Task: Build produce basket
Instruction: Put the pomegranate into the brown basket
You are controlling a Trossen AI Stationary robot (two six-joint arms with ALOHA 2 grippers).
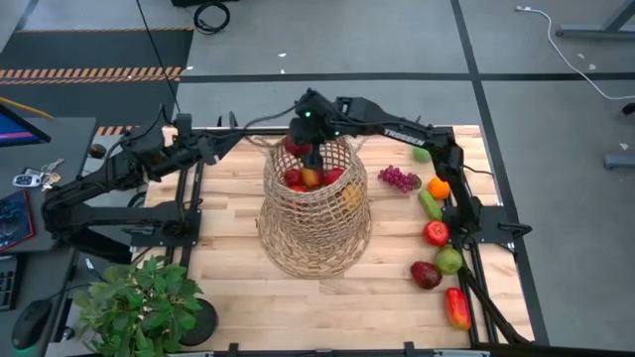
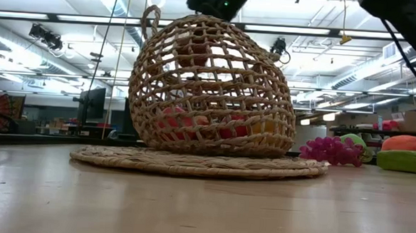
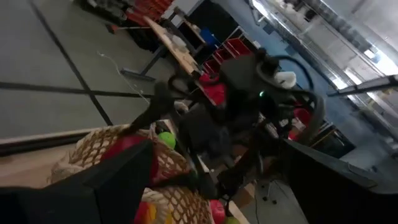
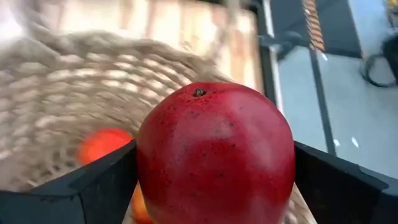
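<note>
The tan wicker basket (image 1: 316, 223) stands mid-table on its wide woven base (image 2: 198, 163), with red and orange produce (image 1: 310, 178) inside. My right gripper (image 1: 310, 149) hangs in the basket's mouth, slanting down, open around a red apple (image 4: 214, 149). The left gripper (image 1: 243, 141) stands level at the left of the basket's neck; its fingers (image 3: 93, 186) are wide apart, open. I cannot tell whether it touches the rim (image 3: 93, 146). More produce lies on the right: purple grapes (image 1: 399, 178), an orange (image 1: 438, 186), a red apple (image 1: 436, 233). My right gripper has the red apple between its two open fingers (image 4: 93, 186). The fingers slant down from the table's right and far side. The apple sits stem end up (image 4: 199, 92), just inside the basket's mouth, above the produce inside.
A leafy potted plant (image 1: 139, 302) stands at the near left corner. A green apple (image 1: 449, 260), a dark red mango (image 1: 426, 275) and a red pepper (image 1: 456, 307) lie along the right edge. Bare wood shows in front of the basket (image 1: 298, 307).
</note>
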